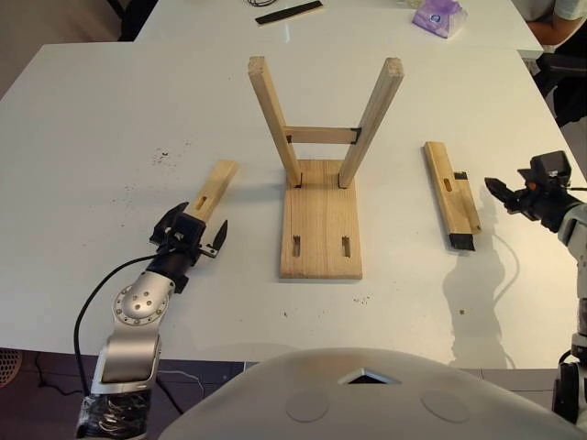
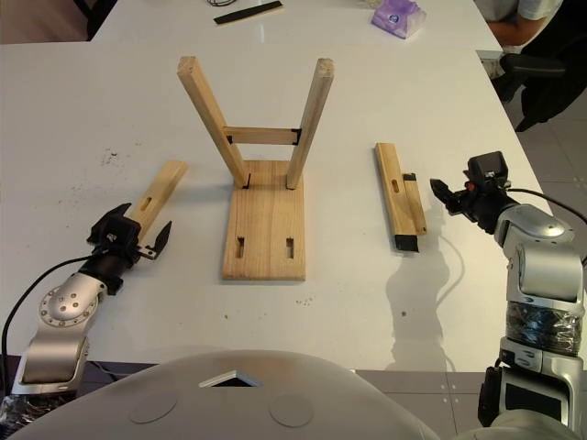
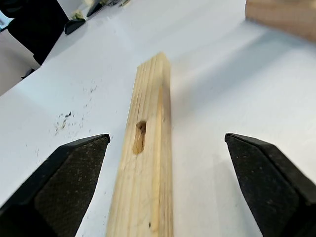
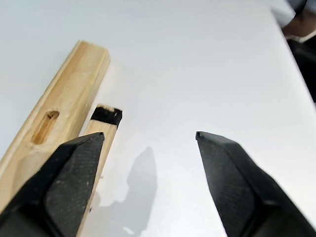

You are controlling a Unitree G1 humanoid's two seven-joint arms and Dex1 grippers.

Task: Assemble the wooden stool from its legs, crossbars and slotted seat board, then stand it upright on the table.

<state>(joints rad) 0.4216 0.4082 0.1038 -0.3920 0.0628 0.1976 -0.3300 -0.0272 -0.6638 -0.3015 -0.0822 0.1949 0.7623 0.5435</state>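
The slotted seat board lies flat mid-table. Two legs stand in its far slots, joined by a crossbar; the two near slots are empty. A loose slotted leg lies left of the board. My left gripper is open at its near end, and the leg runs between the fingers without touching them. Another loose leg lies to the right, with a black-tipped crossbar beside it. My right gripper hovers open just right of them, holding nothing.
A black strip and a purple packet lie on the far table. Dark specks mark the tabletop left of the stool. The table's right edge runs close to my right arm. Bare tabletop lies in front of the board.
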